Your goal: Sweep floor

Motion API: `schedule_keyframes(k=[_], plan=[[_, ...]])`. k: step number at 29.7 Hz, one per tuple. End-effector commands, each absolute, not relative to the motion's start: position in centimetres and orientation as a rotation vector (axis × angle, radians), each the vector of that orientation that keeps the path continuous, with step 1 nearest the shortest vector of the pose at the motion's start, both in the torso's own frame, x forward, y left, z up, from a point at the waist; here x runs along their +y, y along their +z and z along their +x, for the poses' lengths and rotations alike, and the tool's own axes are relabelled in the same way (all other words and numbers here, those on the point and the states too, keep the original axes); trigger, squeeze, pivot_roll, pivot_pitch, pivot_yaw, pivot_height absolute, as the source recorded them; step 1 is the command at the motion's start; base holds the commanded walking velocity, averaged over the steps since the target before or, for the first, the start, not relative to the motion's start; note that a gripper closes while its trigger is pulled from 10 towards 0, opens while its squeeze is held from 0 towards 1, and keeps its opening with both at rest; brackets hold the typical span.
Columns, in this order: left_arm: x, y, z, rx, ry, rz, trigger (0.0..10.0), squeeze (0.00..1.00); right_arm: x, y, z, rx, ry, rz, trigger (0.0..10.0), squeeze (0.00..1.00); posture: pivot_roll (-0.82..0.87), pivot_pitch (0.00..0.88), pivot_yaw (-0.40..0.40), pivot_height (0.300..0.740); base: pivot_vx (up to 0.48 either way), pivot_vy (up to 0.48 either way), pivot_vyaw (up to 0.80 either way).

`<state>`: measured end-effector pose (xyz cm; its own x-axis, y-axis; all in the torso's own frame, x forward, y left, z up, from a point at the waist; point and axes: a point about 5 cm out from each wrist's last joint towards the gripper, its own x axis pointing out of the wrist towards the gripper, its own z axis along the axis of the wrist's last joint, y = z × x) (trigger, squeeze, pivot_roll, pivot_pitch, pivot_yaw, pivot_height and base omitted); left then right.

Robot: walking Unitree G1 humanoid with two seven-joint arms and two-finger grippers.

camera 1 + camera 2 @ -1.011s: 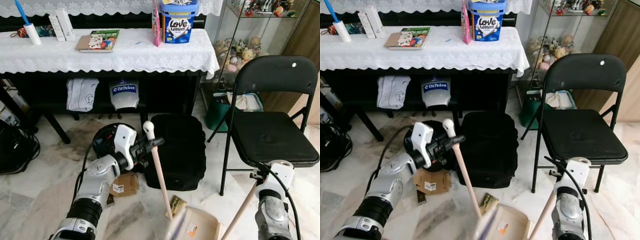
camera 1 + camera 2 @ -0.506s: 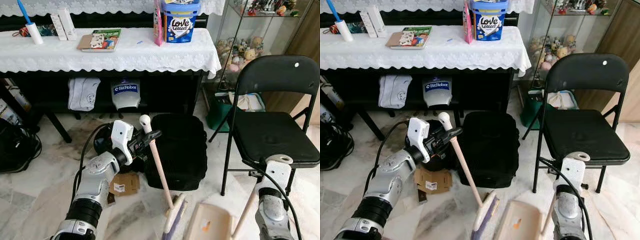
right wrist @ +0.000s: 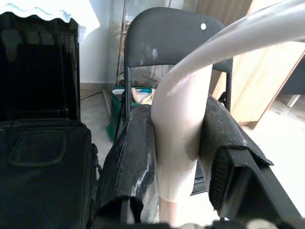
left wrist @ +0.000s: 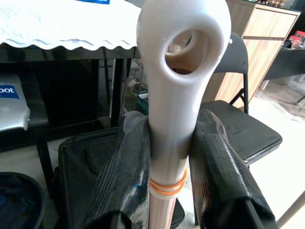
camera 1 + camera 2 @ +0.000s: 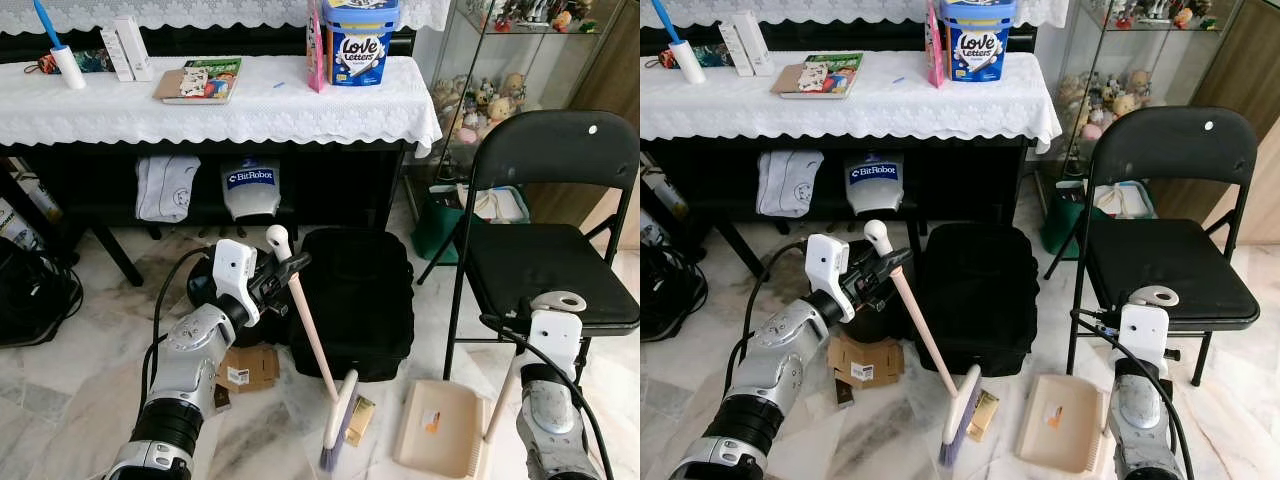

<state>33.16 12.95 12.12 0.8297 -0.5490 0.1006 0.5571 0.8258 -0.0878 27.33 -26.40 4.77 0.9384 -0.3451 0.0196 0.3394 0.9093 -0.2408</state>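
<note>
The left gripper [image 5: 283, 272] is raised in front of the black bag [image 5: 355, 300], its fingers [image 4: 125, 176] clamped on the upper end of the broom [image 5: 308, 340], just below the white loop at the handle's top. The broom handle slopes down and to the right; its brush head [image 5: 335, 432] rests on the marble floor [image 5: 60, 390], just in front of the bag. A small gold packet [image 5: 360, 420] lies on the floor, touching or just beside the brush head.

The right gripper [image 3: 174, 157] has its fingers [image 3: 133, 157] clamped on the pale handle of the dustpan [image 5: 441, 428]. The dustpan lies flat on the floor beside the packet, near the front leg of the black folding chair [image 5: 550, 250].

A flattened cardboard piece [image 5: 248, 368] lies on the floor below the left forearm. Behind, a tabletop [image 5: 250, 105] with a white lace cloth carries a blue tub [image 5: 358, 42] and a book [image 5: 198, 80].
</note>
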Motion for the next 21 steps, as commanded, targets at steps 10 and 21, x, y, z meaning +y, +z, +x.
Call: schedule_keyframes(k=[10, 21], plan=[[13.5, 12.4, 32.9, -0.107, -0.555, -0.104, 10.0, 0.0, -26.5, 3.1, 26.3, 0.101, -0.352, -0.243, 10.0, 0.0, -0.05, 0.043, 0.016, 0.74, 0.0, 0.0, 0.0], [14.5, 11.5, 32.6, -0.094, -0.459, -0.128, 10.0, 0.0, -27.0, 2.4, 25.6, 0.132, -0.345, -0.272, 10.0, 0.0, -0.05, 0.08, 0.015, 0.74, 0.0, 0.0, 0.0]])
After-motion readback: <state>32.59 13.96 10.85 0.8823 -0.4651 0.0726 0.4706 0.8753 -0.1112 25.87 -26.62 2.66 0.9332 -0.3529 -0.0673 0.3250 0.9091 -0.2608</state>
